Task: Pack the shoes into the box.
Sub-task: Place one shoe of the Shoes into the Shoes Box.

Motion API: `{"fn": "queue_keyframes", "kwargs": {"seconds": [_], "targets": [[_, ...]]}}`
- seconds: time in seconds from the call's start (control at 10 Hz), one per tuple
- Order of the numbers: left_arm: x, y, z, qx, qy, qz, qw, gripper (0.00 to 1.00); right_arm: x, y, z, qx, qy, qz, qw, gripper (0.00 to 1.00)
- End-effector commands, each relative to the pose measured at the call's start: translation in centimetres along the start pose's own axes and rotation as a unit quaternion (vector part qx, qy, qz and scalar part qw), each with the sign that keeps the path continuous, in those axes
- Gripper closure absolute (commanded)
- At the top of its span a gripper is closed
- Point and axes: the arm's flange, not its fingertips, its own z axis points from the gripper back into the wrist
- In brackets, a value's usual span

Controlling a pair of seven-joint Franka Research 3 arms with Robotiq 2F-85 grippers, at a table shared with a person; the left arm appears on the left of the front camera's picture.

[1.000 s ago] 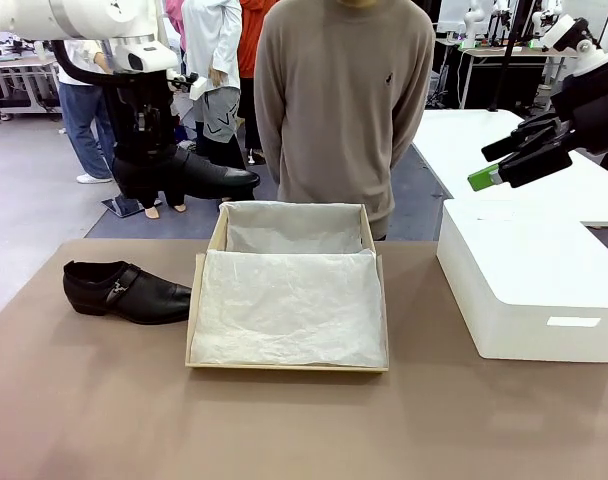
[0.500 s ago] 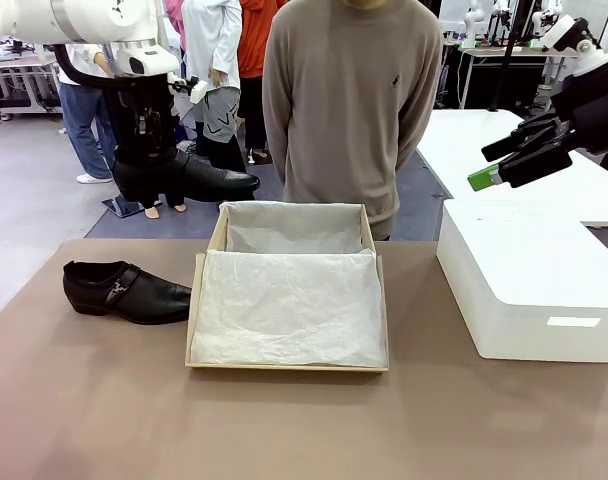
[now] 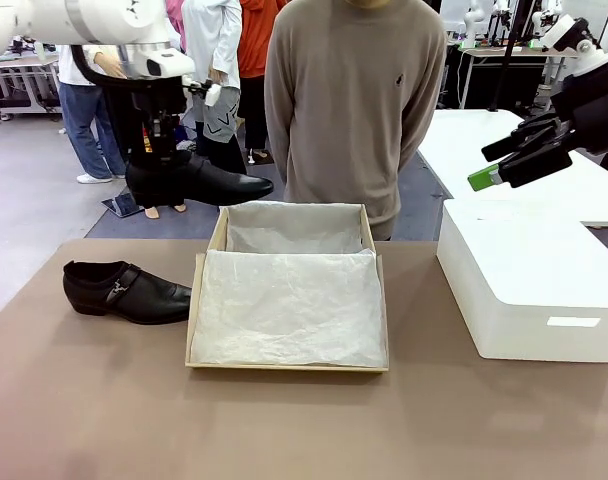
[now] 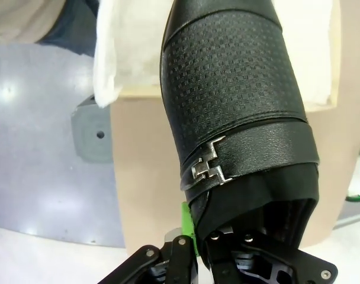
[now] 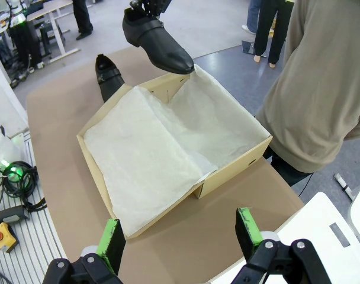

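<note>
One black shoe [image 3: 199, 182] hangs in the air just behind the box's far left corner, toe pointing right, with my left gripper [image 3: 161, 150] shut on its heel end. In the left wrist view that gripper [image 4: 198, 248] pinches the shoe [image 4: 239, 106] at its heel opening, buckle strap showing. The other shoe [image 3: 124, 290] lies on the table left of the box. The tan box [image 3: 284, 368], lined with white tissue, sits mid-table. My right gripper [image 3: 494, 165] hangs open high at the right. The right wrist view has the held shoe [image 5: 159, 44], the lying shoe [image 5: 109, 74] and the box [image 5: 233, 168] beyond my open right gripper [image 5: 180, 236].
A large white box [image 3: 529, 290] stands on the table's right side under my right gripper. A person [image 3: 349, 100] in a beige sweater stands at the far edge behind the tan box. Bare brown tabletop [image 3: 284, 430] runs along the near side.
My left arm has carried the held shoe a little to the right, toward the box's far left corner. The right arm has not moved.
</note>
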Motion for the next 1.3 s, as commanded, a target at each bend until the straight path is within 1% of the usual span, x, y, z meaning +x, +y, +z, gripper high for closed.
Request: {"fn": "queue_keyframes", "kwargs": {"seconds": [0.0,0.2,0.4,0.5,0.7,0.9,1.2], "targets": [[3.7,0.4,1.5,-0.008,0.005,-0.009,1.0,1.0,0.1,-0.2,-0.1,0.008,-0.01,0.008,1.0,0.0],[6.9,0.2,0.9,-0.017,0.006,-0.016,1.0,1.0,0.1,-0.2,-0.1,0.008,-0.01,0.008,1.0,0.0],[10.0,-0.1,0.1,-0.007,-0.005,-0.05,0.999,1.0,0.1,-0.2,-0.1,0.008,-0.01,0.008,1.0,0.0],[11.1,-0.3,-0.4,-0.013,-0.005,-0.05,0.999,1.0,0.1,-0.2,-0.1,0.008,-0.01,0.008,1.0,0.0],[12.9,-0.8,-1.6,-0.014,-0.01,-0.044,0.999,1.0,0.1,-0.2,-0.1,0.008,-0.01,0.008,1.0,0.0],[14.3,-1.2,-3.1,0.003,-0.017,-0.07,0.997,1.0,0.1,-0.2,-0.1,0.008,-0.01,0.008,1.0,0.0],[15.0,-1.0,-5.7,0.011,-0.024,-0.097,0.995,1.0,0.1,-0.2,-0.1,0.008,-0.01,0.008,1.0,0.0]]}}
